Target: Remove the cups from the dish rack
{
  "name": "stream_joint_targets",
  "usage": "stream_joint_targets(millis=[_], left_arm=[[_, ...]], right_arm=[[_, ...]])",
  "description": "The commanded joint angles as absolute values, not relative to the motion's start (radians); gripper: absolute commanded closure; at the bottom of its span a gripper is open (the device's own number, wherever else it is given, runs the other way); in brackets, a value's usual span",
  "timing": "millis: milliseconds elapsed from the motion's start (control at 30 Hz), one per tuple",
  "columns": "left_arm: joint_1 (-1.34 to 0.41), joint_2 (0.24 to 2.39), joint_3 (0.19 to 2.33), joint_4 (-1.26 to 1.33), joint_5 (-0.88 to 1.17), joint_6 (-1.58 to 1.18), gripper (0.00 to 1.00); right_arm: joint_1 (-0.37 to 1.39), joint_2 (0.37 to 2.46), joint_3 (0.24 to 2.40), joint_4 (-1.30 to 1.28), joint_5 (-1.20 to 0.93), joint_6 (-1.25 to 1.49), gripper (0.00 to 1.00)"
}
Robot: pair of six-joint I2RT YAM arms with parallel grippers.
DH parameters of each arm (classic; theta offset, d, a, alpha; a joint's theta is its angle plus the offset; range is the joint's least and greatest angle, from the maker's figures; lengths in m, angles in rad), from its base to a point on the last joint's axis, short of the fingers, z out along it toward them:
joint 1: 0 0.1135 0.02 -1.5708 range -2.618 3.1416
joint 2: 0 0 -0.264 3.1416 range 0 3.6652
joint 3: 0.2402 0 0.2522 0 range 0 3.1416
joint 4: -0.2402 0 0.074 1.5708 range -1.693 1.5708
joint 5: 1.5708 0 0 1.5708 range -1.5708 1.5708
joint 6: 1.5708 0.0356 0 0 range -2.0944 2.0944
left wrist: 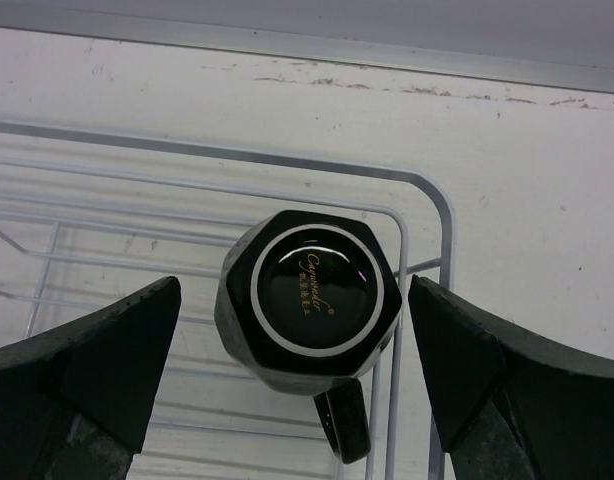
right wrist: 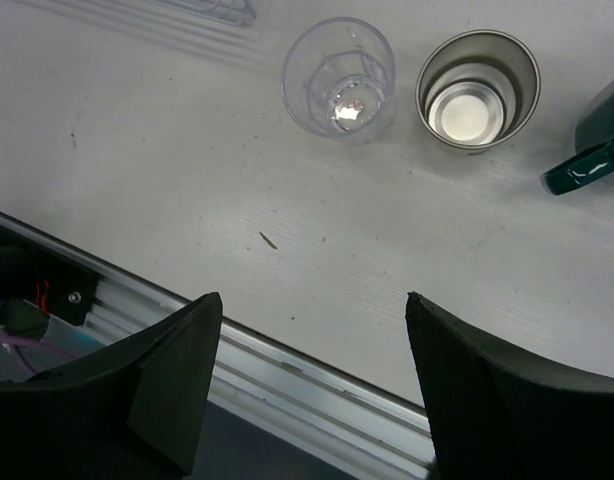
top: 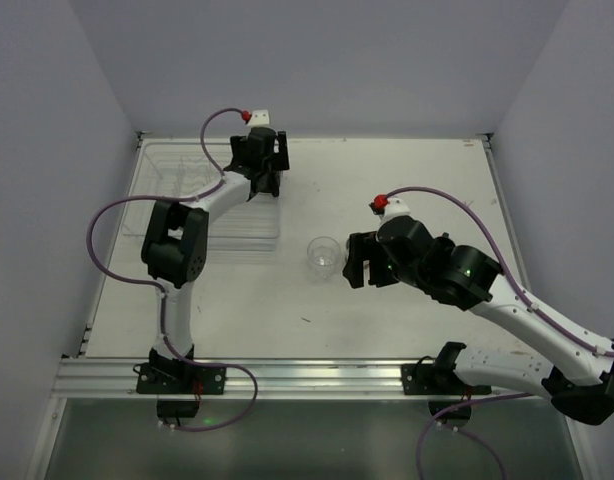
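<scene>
The black mug (left wrist: 312, 295) sits upside down in the rack (top: 167, 190), base up, tucked into the far right corner, with its handle (left wrist: 342, 425) toward the bottom of the left wrist view. The left claw (left wrist: 294, 285) hangs right over it with its jaws wide apart. There is a finger (left wrist: 87, 370) on either side of the mug, and neither touches it.

From the top camera that mug is partly hidden under the claw and wrist. The clear rack is hard to read there, just faint ribs, and the left arm (top: 177, 245) covers part of it. I cannot tell whether any other cup sits in it.

Out on the surface (top: 417, 180), the clear cup (top: 324, 255) stands upright, mouth up, just right of the rack. The right wrist camera picks up a pale cup (right wrist: 477, 88) upright just beside it, not touching. A teal mug (right wrist: 599, 140) lies further along, cut off by the frame edge, so only its handle and a bit of wall show. The top view shows neither of those two, because the right arm (top: 457, 270) covers them.

The right claw (right wrist: 312, 305) hovers over bare surface near the rail (right wrist: 287, 360). Its jaws are apart with nothing between them, and the clear cup is just to its left in the top view.
</scene>
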State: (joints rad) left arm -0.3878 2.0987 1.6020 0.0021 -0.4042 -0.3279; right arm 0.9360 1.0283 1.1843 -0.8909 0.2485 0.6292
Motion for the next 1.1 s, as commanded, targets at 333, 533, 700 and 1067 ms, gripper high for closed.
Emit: stream_joint_targets(millis=[333,533,700,1067], left_arm=[[-0.393,2.151,1.684,0.035,-0.446,-0.325,0.0],[-0.393,2.157,1.687,0.002,-0.448,-0.357,0.0],[-0.393,2.154,1.687,-0.032,-0.437,-0.368,0.01],[-0.393,2.125,1.657,-0.067,-0.428,-0.419,0.18]], right_arm=[[0.942,1.005,1.167,-0.856,0.244,0.641,0.23],[0.942,1.0,1.169,-0.848,0.245,0.638,0.23],[0.942,1.003,1.164,-0.848,0.247,0.638,0.23],[0.942,0.997,1.173,-0.838,0.239,0.63,0.23]])
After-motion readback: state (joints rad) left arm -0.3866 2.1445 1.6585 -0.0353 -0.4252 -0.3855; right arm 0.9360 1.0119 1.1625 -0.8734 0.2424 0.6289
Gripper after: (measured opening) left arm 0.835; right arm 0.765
